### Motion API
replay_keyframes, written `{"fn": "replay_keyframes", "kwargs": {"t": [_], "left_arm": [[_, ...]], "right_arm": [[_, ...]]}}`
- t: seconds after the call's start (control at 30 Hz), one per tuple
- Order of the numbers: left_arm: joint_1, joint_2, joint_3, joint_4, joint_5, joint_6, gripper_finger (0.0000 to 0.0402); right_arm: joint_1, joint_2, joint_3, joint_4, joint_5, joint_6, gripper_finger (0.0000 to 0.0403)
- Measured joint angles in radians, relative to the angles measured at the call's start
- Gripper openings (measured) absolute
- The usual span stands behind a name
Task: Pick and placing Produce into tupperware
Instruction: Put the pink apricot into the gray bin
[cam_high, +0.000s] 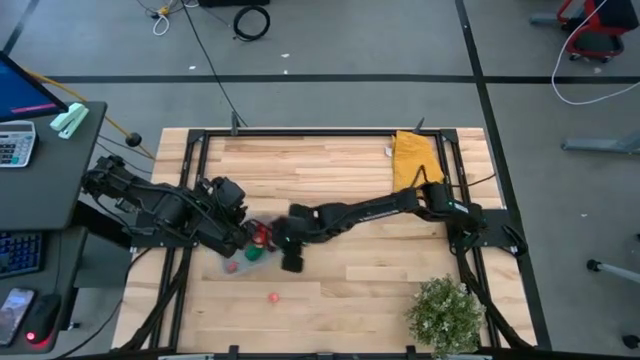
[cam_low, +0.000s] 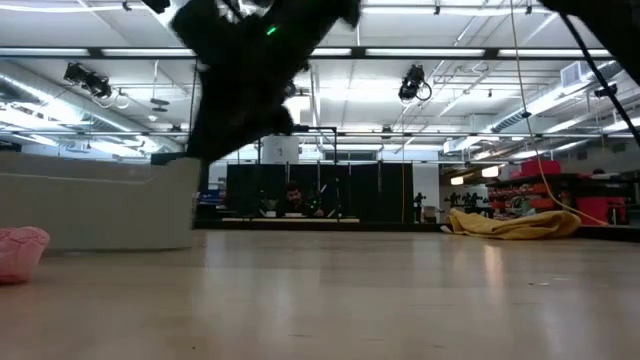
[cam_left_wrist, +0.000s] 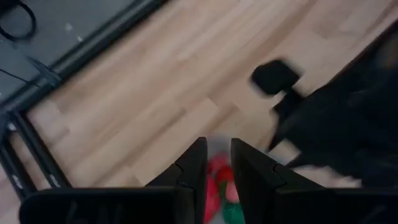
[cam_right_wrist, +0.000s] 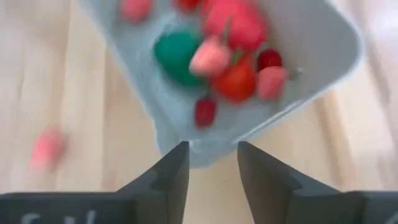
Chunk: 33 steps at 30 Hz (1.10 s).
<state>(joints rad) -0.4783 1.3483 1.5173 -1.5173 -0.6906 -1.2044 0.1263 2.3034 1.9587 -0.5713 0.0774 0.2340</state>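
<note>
A: Any writing to read?

B: Only pale marks on the right gripper's (cam_right_wrist: 212, 163) housing in the right wrist view, too blurred and cropped to make out.

A: Where is the tupperware (cam_right_wrist: 323, 46) against that gripper?

B: Straight ahead of its fingertips. The 2 fingers stand a little apart, with the container's near corner at the gap between them; whether they touch the rim, I cannot tell. They hold nothing I can see.

A: And the produce?

B: Piled inside, just beyond that corner: a green piece (cam_right_wrist: 177, 55), a pink piece (cam_right_wrist: 209, 57) against it, red ones around them. 1 more pink piece (cam_right_wrist: 47, 148) lies loose on the wooden table (cam_right_wrist: 56, 74), off to the side of the fingers.

A: The left gripper (cam_left_wrist: 216, 163)?

B: High over the same container, fingers nearly together with a narrow slit between, gripping nothing. Red and green produce shows through that slit, well below the tips.

A: From above?

B: Both grippers meet near the table's middle-left, the container between them.
</note>
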Motion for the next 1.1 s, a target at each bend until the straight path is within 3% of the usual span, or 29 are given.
{"fn": "replay_keyframes", "kwargs": {"t": [0.23, 0.63, 0.83, 0.97, 1.1], "left_arm": [[-0.055, 0.0, -0.055, 0.153, 0.156, -0.045, 0.0078], [-0.22, 0.0, -0.366, 0.785, 0.225, -0.042, 0.0071], [-0.275, 0.0, -0.515, 1.078, 0.225, -0.044, 0.007], [-0.309, 0.0, -0.597, 1.13, 0.228, -0.102, 0.006], [-0.33, 0.006, -0.657, 1.13, 0.225, -0.184, 0.0046]], "right_arm": [[0.15, -0.133, -0.003, -0.37, 0.082, 0.052, 0.0139], [0.47, -0.282, -0.003, -0.543, 0.558, 0.175, 0.0137], [0.579, -0.353, -0.003, -0.665, 0.661, 0.41, 0.0137], [0.651, -0.373, -0.003, -0.701, 0.767, 0.526, 0.0135], [0.698, -0.374, -0.003, -0.704, 0.838, 0.531, 0.0135]]}}
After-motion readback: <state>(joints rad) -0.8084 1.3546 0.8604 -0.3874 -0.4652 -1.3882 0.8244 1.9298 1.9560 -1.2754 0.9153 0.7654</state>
